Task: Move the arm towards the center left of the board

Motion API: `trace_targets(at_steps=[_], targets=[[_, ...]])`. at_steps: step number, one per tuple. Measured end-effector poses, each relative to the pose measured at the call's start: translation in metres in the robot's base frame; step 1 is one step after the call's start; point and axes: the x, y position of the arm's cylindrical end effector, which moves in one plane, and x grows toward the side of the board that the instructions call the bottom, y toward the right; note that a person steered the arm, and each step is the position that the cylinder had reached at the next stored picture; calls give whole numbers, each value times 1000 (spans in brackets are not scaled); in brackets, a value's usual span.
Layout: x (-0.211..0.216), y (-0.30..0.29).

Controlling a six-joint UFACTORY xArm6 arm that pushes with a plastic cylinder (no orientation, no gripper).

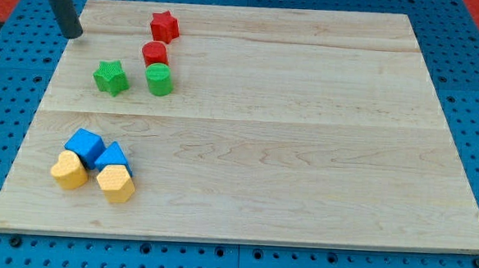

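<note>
My tip is at the view's top left, right at the wooden board's left edge near its top corner. It touches no block. A green star lies below and to the right of the tip. A red star is farther right near the top edge. A red cylinder sits just above a green cylinder, touching it.
At the view's bottom left a tight cluster holds a blue cube, a blue block, a yellow block and another yellow block. A blue pegboard surrounds the board.
</note>
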Motion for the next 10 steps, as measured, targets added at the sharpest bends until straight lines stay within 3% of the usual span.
trace_targets(at_steps=[10], targets=[[43, -10]])
